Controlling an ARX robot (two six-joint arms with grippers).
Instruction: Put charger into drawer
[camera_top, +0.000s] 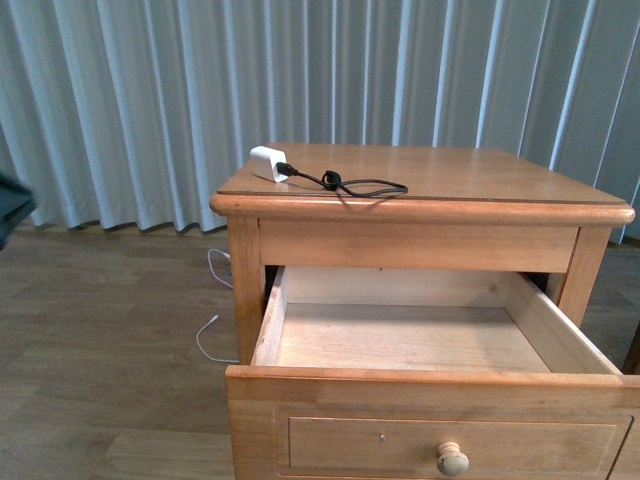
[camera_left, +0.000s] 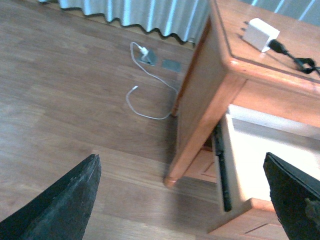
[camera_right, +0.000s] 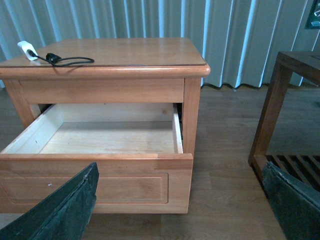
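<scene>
Charger (camera_top: 268, 163): lying on the nightstand surface (camera_top: 480, 175) near its left front corner, black cable (camera_top: 370, 186) trailing rightward across the top.
Drawer (camera_top: 430, 377): standing pulled out below that surface, pale interior showing, knob (camera_top: 452, 459) facing the robot.
Left end effector (camera_left: 185, 205): hanging wide open over the floor (camera_left: 75, 100) beside the nightstand, gripping nothing.
Right end effector (camera_right: 180, 205): hanging wide open in front of the drawer, gripping nothing.

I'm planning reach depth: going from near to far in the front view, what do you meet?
Round knob → open drawer → charger → curtain.
</scene>
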